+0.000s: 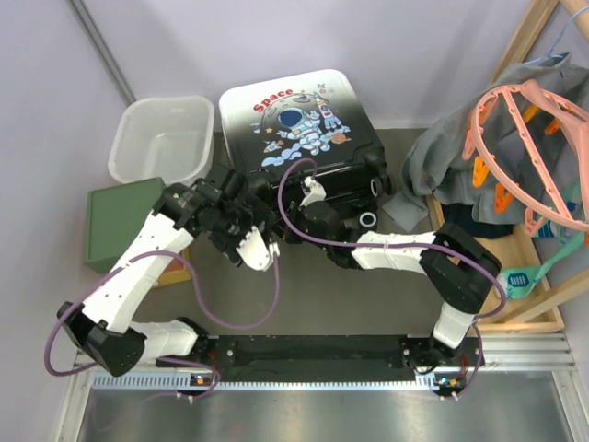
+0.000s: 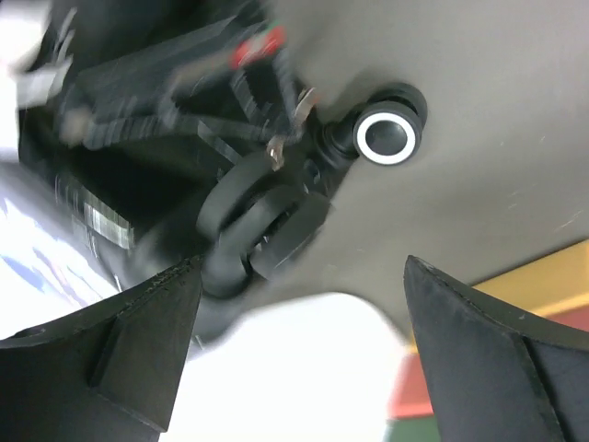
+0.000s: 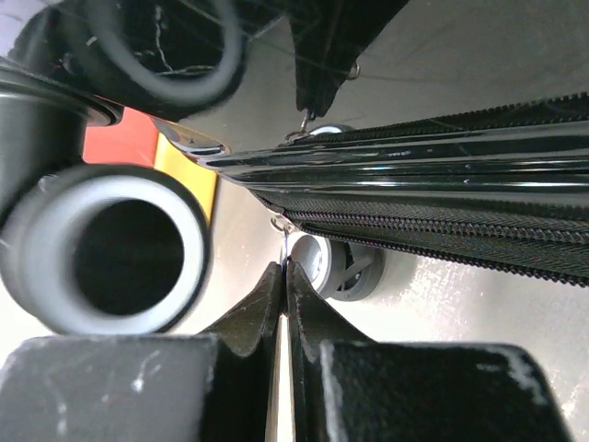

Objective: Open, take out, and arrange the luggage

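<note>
top view: we find the luggage [image 1: 299,115] lying flat at the back middle of the bench [image 1: 368,304], astronaut print up, wheeled edge towards the arm bases. a white basket [image 1: 161,138] stands just beside it on the left, with a green box [image 1: 120,226] nearer. grey clothing [image 1: 446,166] and pink hangers [image 1: 529,147] are heaped to the right. the left arm [image 1: 138,267] and right arm [image 1: 396,250] both reach to the luggage's near edge.

left wrist view: the picture is blurred. the left fingers [image 2: 138,322] stand wide apart with nothing between them. beyond them we see a black twin wheel [image 2: 267,221] and a second wheel with a white ring [image 2: 388,136], both on the luggage, over the grey bench surface.

right wrist view: the right fingers [image 3: 248,313] are pressed together. a thin metal zip pull [image 3: 285,244] hangs from the zip track [image 3: 442,230] and runs into the seam between the tips, so we record it as pinched. a large grey wheel [image 3: 106,249] sits close on the left, and a smaller wheel [image 3: 345,267] lies behind the tips. the glossy black shell edge runs above the zip.
</note>
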You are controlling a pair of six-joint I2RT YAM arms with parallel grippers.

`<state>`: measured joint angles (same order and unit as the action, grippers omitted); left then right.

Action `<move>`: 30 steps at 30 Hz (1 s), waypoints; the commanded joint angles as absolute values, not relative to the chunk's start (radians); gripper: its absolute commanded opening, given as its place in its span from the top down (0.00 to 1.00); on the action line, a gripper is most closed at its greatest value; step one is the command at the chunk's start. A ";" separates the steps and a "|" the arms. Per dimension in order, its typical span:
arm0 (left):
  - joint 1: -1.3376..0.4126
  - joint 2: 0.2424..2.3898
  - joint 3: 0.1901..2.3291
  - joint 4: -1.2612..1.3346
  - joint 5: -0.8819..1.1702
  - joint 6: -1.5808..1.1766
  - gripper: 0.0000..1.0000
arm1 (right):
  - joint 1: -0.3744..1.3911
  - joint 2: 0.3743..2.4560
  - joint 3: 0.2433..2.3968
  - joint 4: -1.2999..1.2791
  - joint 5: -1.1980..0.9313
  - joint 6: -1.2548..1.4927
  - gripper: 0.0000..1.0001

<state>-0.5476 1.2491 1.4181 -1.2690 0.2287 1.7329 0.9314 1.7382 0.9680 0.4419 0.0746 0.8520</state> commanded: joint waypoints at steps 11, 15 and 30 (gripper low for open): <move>-0.641 1.316 1.272 -0.986 0.060 2.092 0.02 | 0.893 1.689 0.936 0.515 0.021 0.853 1.00; -0.643 1.374 1.293 -0.997 0.009 2.086 0.03 | 0.885 1.690 0.936 0.526 0.011 0.859 1.00; -0.643 1.436 1.292 -1.015 -0.118 2.152 0.91 | 0.873 1.693 0.922 0.545 0.005 0.867 1.00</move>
